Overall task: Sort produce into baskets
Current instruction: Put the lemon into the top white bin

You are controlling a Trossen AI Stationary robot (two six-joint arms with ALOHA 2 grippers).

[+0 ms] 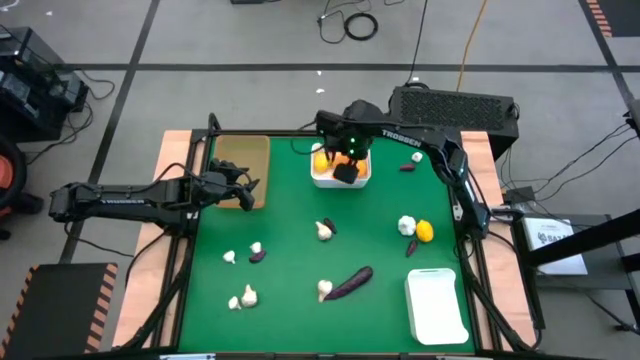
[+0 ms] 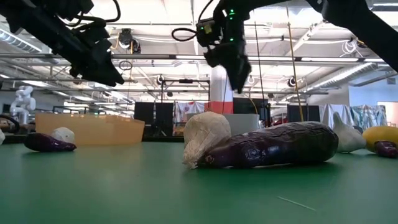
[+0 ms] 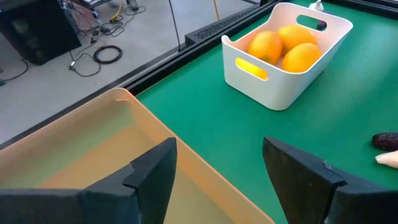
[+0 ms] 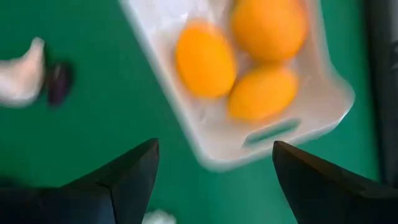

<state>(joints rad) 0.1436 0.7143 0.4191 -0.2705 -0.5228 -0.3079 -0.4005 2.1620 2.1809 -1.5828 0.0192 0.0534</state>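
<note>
My right gripper (image 1: 345,172) is open and empty above the white bin (image 1: 340,178) at the table's far middle. That bin holds three orange fruits and a yellow one (image 4: 249,68). My left gripper (image 1: 240,188) is open and empty over the right rim of the tan tray (image 1: 243,158) at the far left. In the left wrist view the tray (image 3: 93,155) lies under the fingers. Loose on the green table lie a long eggplant (image 1: 350,283), several white garlic bulbs (image 1: 324,230), one yellow fruit (image 1: 425,232) and small purple pieces (image 1: 258,256).
A second white bin (image 1: 436,305) stands at the near right. A garlic bulb (image 1: 407,225) lies beside the loose yellow fruit. More bulbs (image 1: 243,297) lie near the front left. A small purple piece (image 1: 408,168) and a bulb (image 1: 417,156) lie right of the fruit bin.
</note>
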